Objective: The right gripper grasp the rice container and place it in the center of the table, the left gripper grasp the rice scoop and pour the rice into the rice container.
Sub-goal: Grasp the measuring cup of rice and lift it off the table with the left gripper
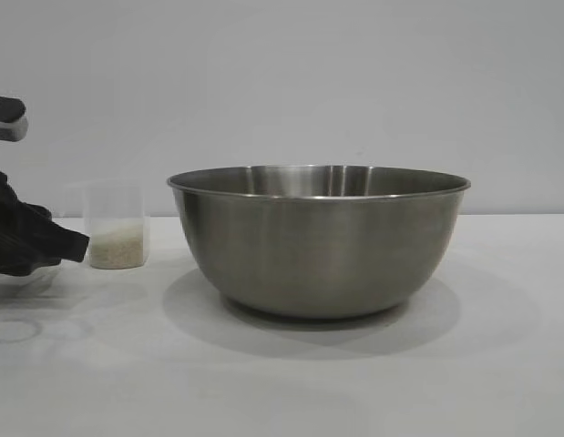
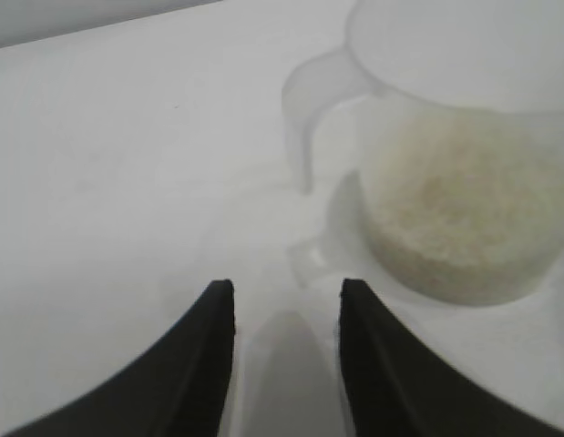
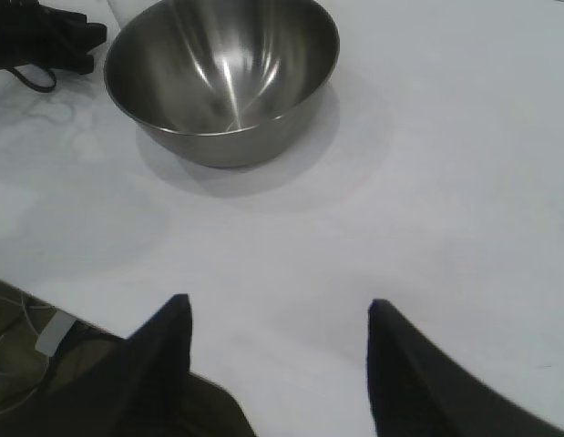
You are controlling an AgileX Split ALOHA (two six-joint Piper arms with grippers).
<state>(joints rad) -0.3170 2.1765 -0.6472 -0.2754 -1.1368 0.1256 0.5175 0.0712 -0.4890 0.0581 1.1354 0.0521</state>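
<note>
Two vessels stood on the white table (image 1: 500,364): the rice container (image 1: 320,241), a large brushed-steel bowl, sat upright near the middle of the exterior view, and the rice scoop (image 1: 117,226), a small clear plastic cup, stood upright to its left, apart from it. The rice (image 1: 117,248) lay as an off-white layer in the bottom of the scoop (roughly the lower third of the cup). The left gripper (image 1: 70,246) entered from the left edge of the exterior view, low over the table, its dark tip just beside the scoop's wall; contact could not be judged from that view. From the left wrist view its two black fingers (image 2: 195,364) stood partly apart with only bare tabletop between them, holding nothing, and the scoop's handle (image 2: 309,118) lay ahead of them, not yet between the fingers. The rice mass (image 2: 455,205) showed through the translucent wall there. The right gripper (image 3: 280,314) did not appear in the exterior view; its wrist camera showed its fingers (image 3: 168,350) spread about halfway, empty, over the table's near edge and well apart from the bowl (image 3: 222,77), whose inside appeared bare.
</note>
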